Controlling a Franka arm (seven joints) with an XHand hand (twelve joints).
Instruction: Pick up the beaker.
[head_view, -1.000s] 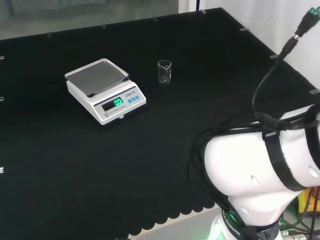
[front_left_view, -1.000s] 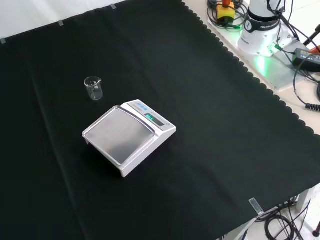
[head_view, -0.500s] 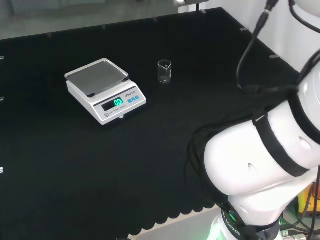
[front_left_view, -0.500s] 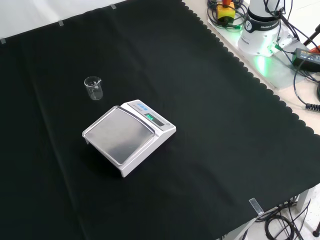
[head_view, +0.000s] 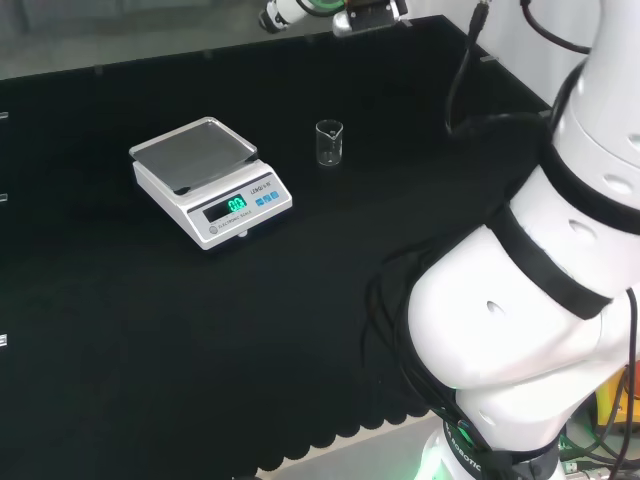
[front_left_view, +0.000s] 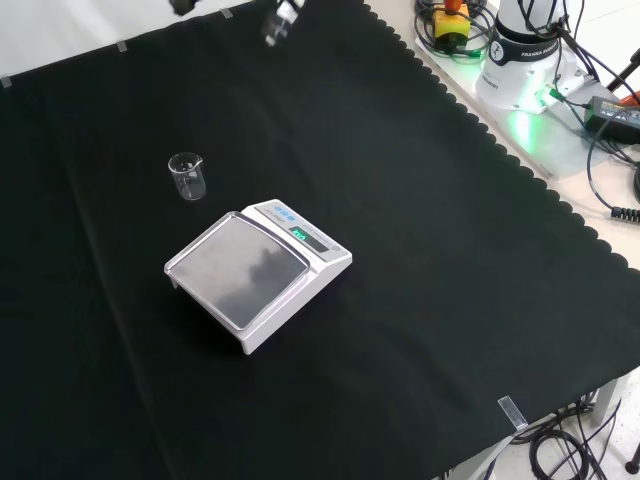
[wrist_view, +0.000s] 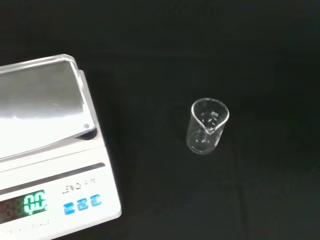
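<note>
In the head view the beaker stands upright on the cloth, right of the scale, apart.

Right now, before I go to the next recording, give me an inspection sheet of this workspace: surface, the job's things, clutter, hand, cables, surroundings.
Surface: black cloth covers the bench, scalloped along one edge, taped down at several points.
Job's things: one small clear beaker stands upright on the cloth, apparently empty, apart from the scale, untouched.
Clutter: a white digital scale with a bare metal pan and a lit green display.
Hand: a blurred part shows at the top edge of the front view, high above the cloth and away from the beaker; fingers cannot be judged.
Cables: black cables hang along the arm; more lie off the cloth by the arm's base.
Surroundings: nothing seen that bears on the job.
</note>
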